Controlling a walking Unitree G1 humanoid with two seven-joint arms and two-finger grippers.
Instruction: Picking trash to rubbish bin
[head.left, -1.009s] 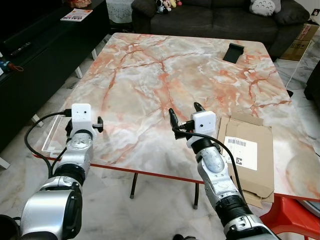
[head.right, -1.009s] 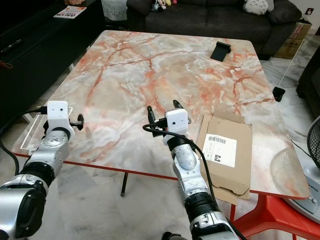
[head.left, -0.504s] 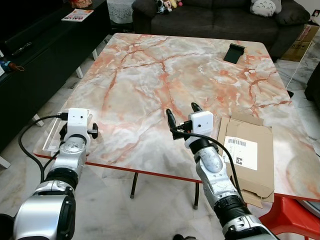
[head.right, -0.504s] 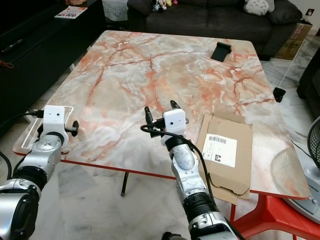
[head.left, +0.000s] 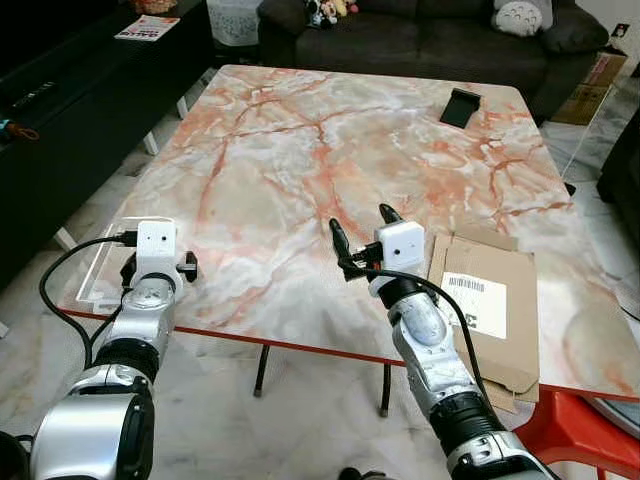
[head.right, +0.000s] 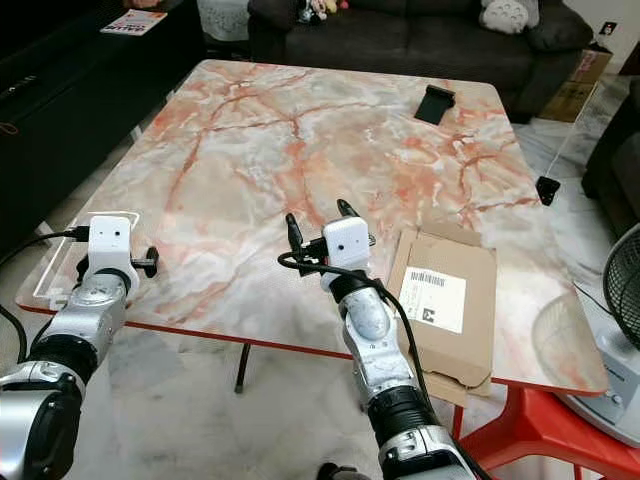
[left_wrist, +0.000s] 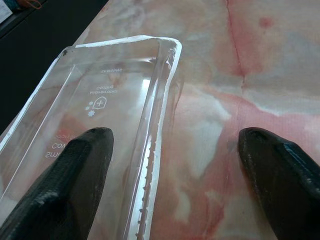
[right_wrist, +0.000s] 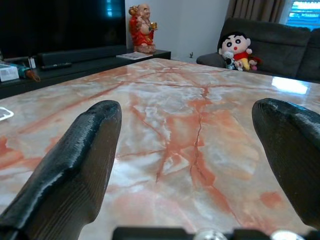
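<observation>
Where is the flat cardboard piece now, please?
The flattened cardboard lies at the near right corner of the marble table, just right of the right gripper, with its near end hanging over the table edge.

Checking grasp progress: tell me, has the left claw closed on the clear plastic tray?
No. The left claw is open, its black fingers spread over the clear plastic tray on the marble table.

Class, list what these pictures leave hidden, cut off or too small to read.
1. Clear plastic tray: in the left wrist view its near end runs off the picture's edge; its white print is too faint to read.
2. Flattened cardboard: label text too small in the eye views.
3. Black object at the table's far side: too small to identify.
</observation>
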